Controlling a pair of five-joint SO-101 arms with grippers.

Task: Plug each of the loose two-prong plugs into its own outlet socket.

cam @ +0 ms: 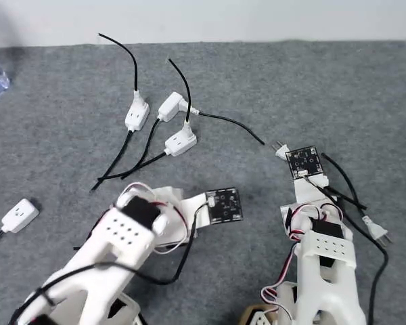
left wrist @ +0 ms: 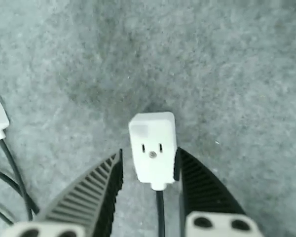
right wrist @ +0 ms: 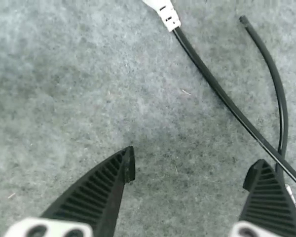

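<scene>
The grey, carpeted counter (cam: 338, 81) carried everything, with the left arm (cam: 122, 237) over its near left and the right arm (cam: 328, 264) over its near right. The left tool (left wrist: 149, 154) was narrow and straddled a white outlet socket (left wrist: 153, 143). One finger touched the socket's side and the other stood a sliver off, so I judged it bracketed rather than clamped. The socket's slotted face was turned to the wrist camera.

The right tool (right wrist: 194, 158) was wide and held nothing, above bare carpet with black cords (right wrist: 227, 98) just beyond. In the high view a white two-prong plug (cam: 279, 150) lay just left of that arm's far end. Another plug (cam: 377, 231) lay at the near right, a spare socket (cam: 19, 214) at the near left, and three white connectors (cam: 172, 106) clustered at far centre.

To do the step well, the left tool should close squarely on the socket's flat sides, leaving the slots clear, and brace it. The right tool should take the nearby plug by its body with the prongs free. It should then line the blades up with the slots and push straight in, since skew would likely jam the prongs or swing the socket.
</scene>
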